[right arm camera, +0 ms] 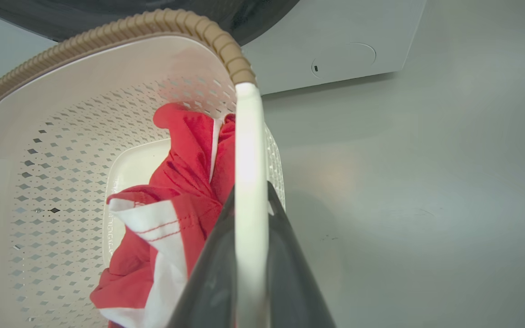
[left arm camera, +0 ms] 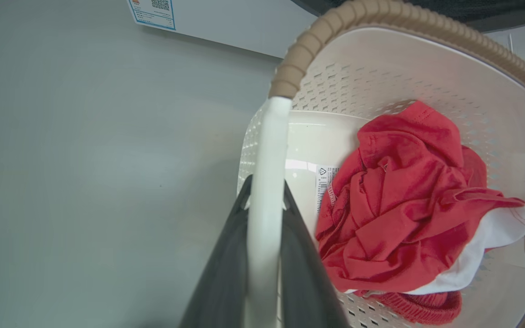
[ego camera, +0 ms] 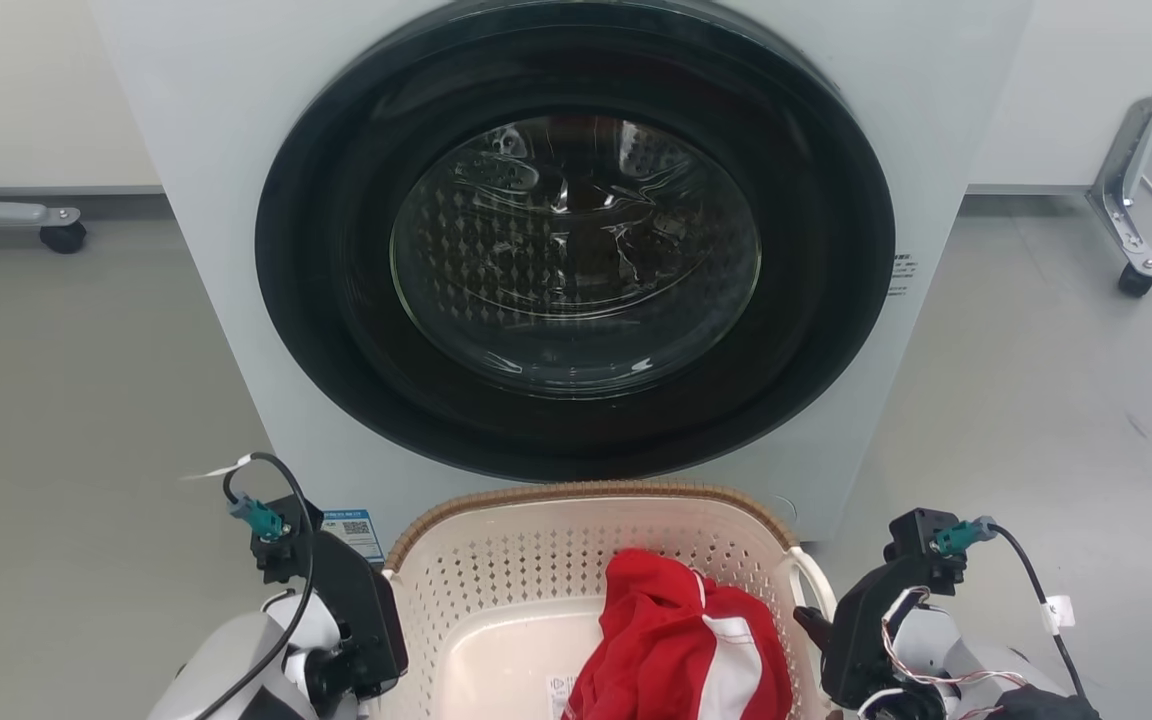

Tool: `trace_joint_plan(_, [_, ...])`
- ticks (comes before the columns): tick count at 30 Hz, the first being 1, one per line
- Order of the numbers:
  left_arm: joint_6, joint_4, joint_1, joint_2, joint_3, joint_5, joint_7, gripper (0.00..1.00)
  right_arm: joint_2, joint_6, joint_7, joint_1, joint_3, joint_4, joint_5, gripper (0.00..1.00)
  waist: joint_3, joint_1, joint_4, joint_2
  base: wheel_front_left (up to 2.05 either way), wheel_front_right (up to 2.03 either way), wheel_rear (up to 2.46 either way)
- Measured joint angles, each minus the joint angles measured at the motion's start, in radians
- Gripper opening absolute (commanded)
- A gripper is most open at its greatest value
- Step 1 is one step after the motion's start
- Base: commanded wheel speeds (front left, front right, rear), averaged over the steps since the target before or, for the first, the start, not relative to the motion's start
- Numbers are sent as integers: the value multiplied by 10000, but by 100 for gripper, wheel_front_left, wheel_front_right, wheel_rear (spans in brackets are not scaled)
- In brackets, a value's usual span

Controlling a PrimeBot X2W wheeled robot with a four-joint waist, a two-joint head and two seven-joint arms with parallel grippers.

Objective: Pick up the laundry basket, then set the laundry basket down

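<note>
Gripping laundry basket (ego camera: 586, 492) side handles (left arm camera: 267, 146) with left hand (left arm camera: 265, 187) and right hand (right arm camera: 249, 191). Grasp judged complete; lift off floor (ego camera: 86, 400) unconfirmed; set-down pending.

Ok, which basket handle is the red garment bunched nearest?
The handle in the right pincer: the garment crowds that side of the laundry basket, leaving bare bottom by the left pincer.

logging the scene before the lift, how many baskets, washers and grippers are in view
laundry basket: 1
washing machine: 1
grippers: 2 (left gripper, right gripper)
total: 4
</note>
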Motion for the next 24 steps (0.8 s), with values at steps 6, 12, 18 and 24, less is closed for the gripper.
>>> trace_joint_plan(6, [4,0,188,-17,4,-42,58,0,-21,0,125,132,12,0,203,0,-87,0,2,2,0,0,0])
trace_joint_plan(12, [13,2,239,-13,15,-84,136,0,-56,2,217,213,90,-63,395,0,-147,0,-11,2,0,0,0])
trace_joint_plan(18, [19,2,311,-13,21,-100,219,0,-86,0,309,215,176,-98,489,0,-177,1,-18,1,0,0,0])
trace_joint_plan(24, [86,0,324,-15,25,-130,232,0,-119,0,385,217,255,-130,585,0,-201,1,-18,2,0,0,0])
